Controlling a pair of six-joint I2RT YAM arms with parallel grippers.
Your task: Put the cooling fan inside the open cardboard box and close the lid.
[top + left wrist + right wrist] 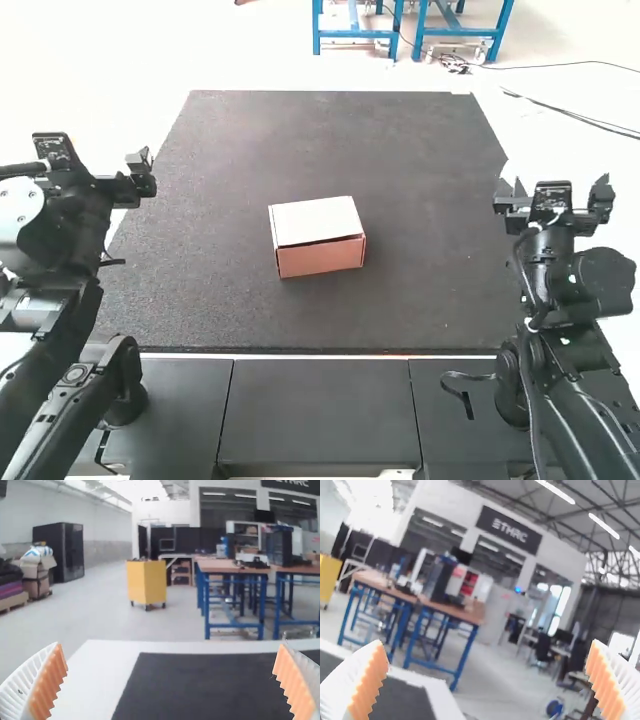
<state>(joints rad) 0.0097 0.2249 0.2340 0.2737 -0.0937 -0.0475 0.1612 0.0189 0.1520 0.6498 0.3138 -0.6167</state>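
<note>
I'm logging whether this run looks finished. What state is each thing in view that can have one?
cardboard box: lid shut, standing upright near the middle of the mat, touched by neither gripper.
left gripper: open, holding nothing, at the mat's left side.
right gripper: open, holding nothing, at the mat's right side.

white table (95,670), black mat (400,180) on it, cardboard box (317,236) (lid shut) mid-mat
</note>
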